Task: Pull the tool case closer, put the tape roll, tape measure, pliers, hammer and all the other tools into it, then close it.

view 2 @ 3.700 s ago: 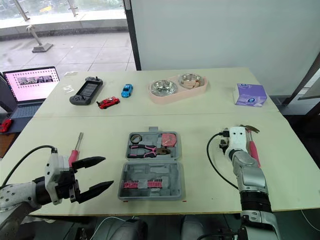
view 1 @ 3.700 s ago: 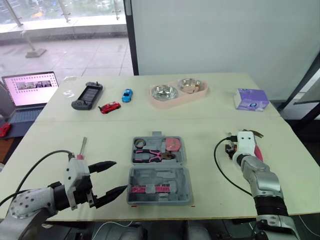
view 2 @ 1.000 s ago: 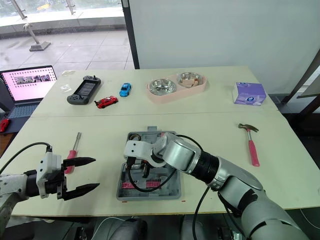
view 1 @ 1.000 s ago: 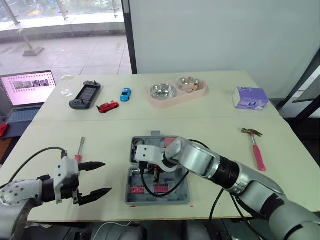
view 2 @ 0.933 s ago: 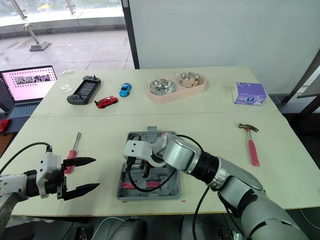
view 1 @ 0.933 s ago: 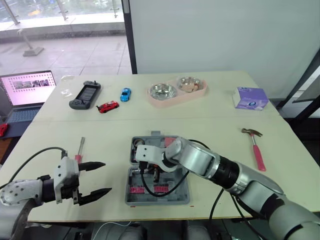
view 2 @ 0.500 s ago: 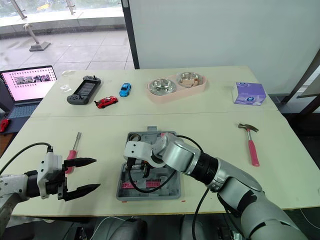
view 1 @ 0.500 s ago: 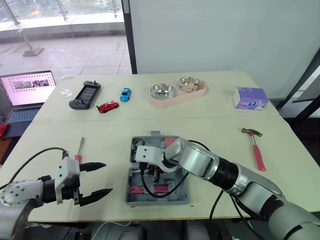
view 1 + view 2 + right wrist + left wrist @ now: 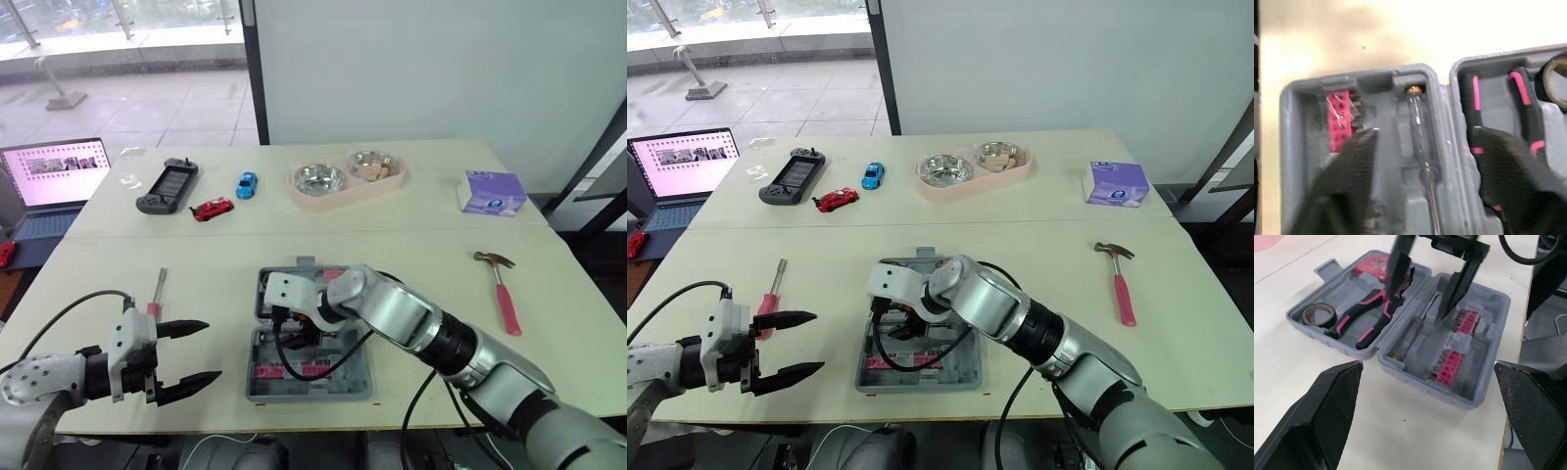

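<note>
The grey tool case lies open near the table's front edge. Its far half holds a tape roll, pink-handled pliers and a red tape measure. A clear-handled screwdriver lies in the near half beside pink bit holders. My right gripper hangs open just above that screwdriver, one finger on either side. My left gripper is open and empty, left of the case. A pink-handled screwdriver lies on the table by it. The hammer rests at the right.
At the back of the table are a game controller, two toy cars, a pink double pet bowl and a purple tissue box. A laptop sits far left. My right arm's cable loops over the case.
My right arm has swung from beside the hammer to over the open case. In the last second its gripper rose and shifted slightly there. The left gripper has barely moved.
</note>
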